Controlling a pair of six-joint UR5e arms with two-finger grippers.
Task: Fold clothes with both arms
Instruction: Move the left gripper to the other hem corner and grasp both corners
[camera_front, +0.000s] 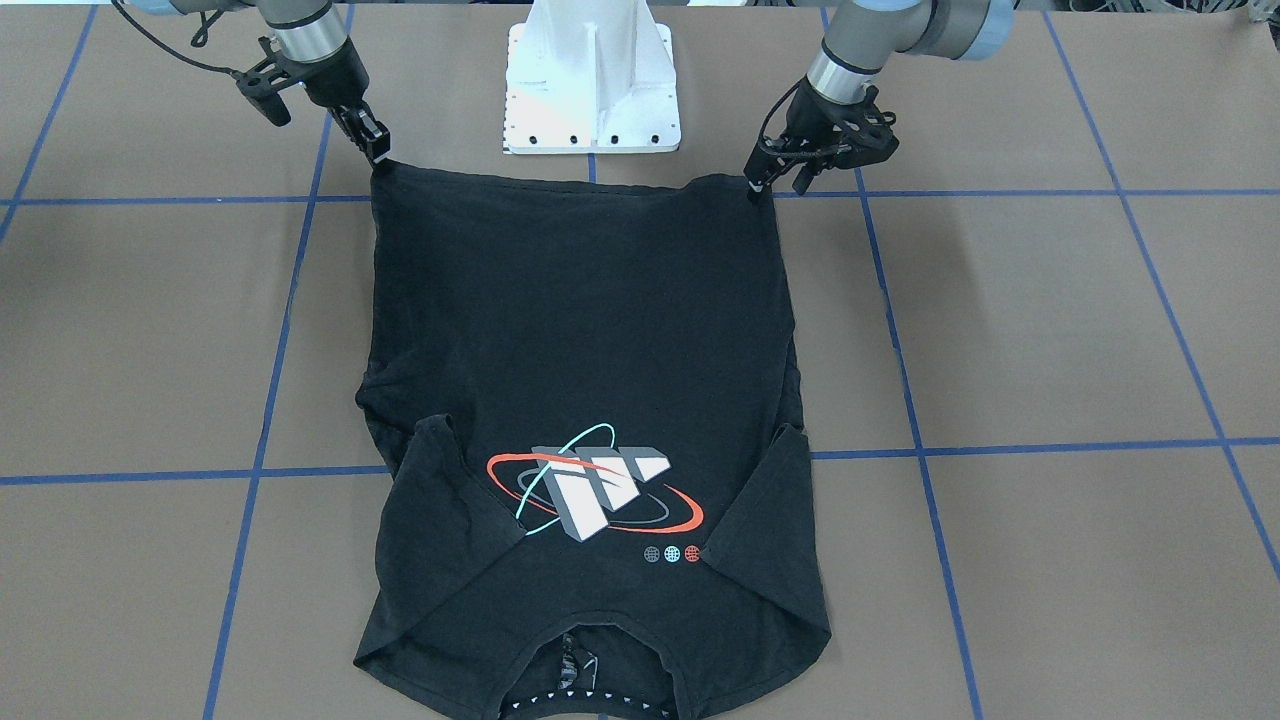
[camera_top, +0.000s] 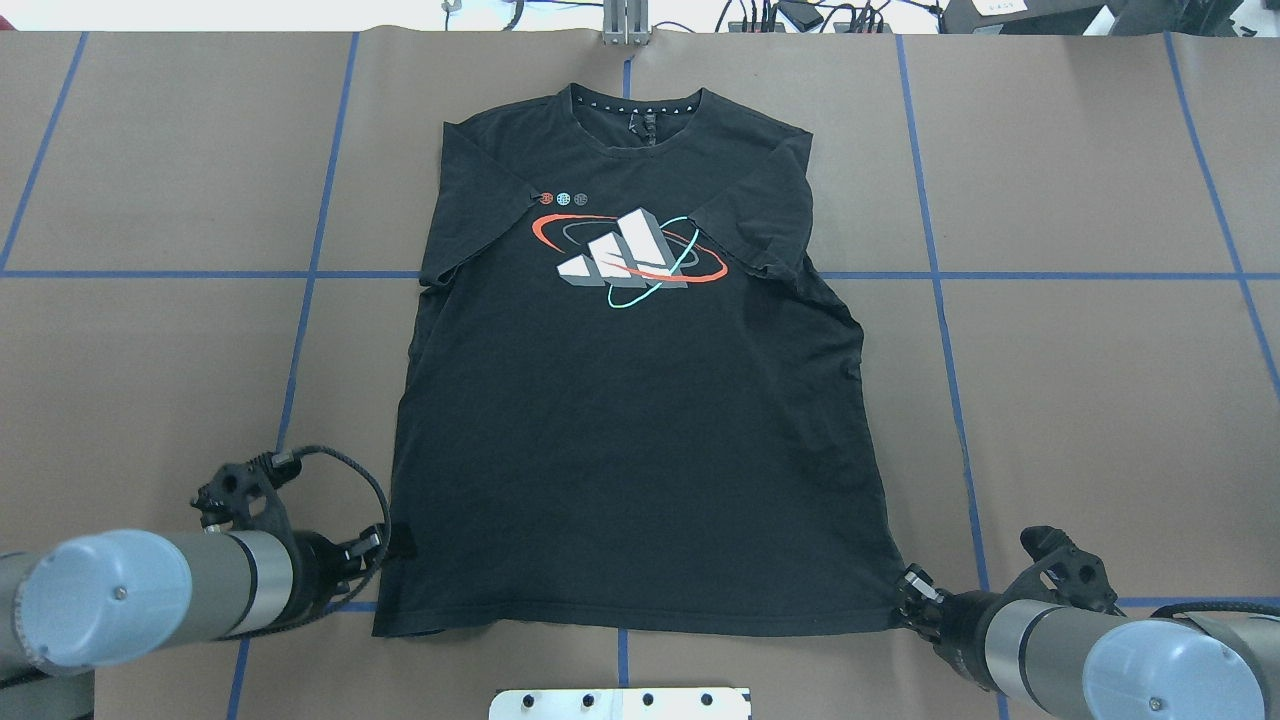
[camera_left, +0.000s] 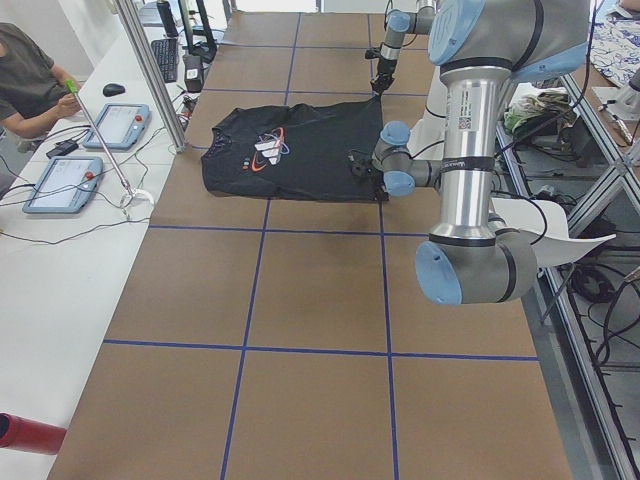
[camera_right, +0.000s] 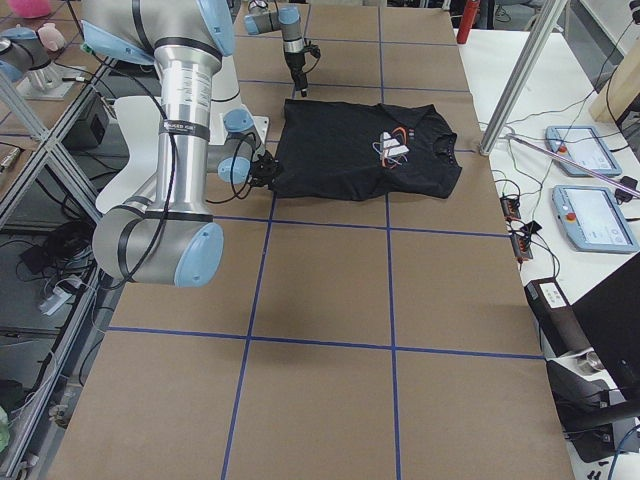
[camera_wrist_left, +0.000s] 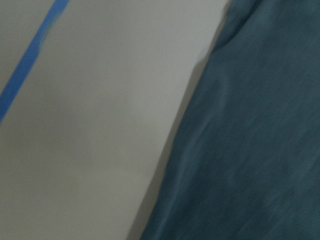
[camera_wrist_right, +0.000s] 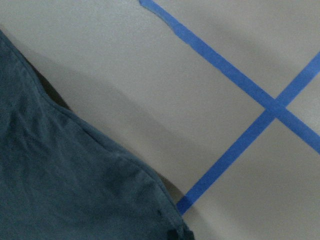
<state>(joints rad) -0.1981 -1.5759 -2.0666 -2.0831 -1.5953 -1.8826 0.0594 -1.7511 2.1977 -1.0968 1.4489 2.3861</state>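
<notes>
**One hem corner pinched, shirt flat on the bench**

I read the left jaws as still open at the hem corner of the black T-shirt (camera_top: 640, 430) on the robot's left, and the right jaws as closed on the opposite hem corner. In the front-facing view the corner in the right jaws drew up to a point at the fingertips, with the hem running between the corners in a shallow curve. Both wrist cameras gave me only dark cloth edge against bench surface, the left one blurred.

The left arm (camera_top: 150, 600) and right arm (camera_top: 1100, 660) came in low from the robot's side, well apart, one at each end of the hem.

The shirt lay face up near the middle of the bench (camera_top: 1100, 400), hem towards the robot and collar (camera_top: 640, 100) at the far side. Both short sleeves (camera_top: 480, 220) were folded inward over the chest, their edges just reaching the orbit graphic (camera_top: 625, 258). Three small dots (camera_top: 563, 199) sat beside the graphic.

Blue tape lines (camera_top: 300, 330) crossed the brown surface under and around the shirt. The white pedestal (camera_front: 592, 90) stood just behind the hem, between the arms. Beyond the far bench edge a person (camera_left: 25, 80) sat near two tablets (camera_left: 62, 185).
</notes>
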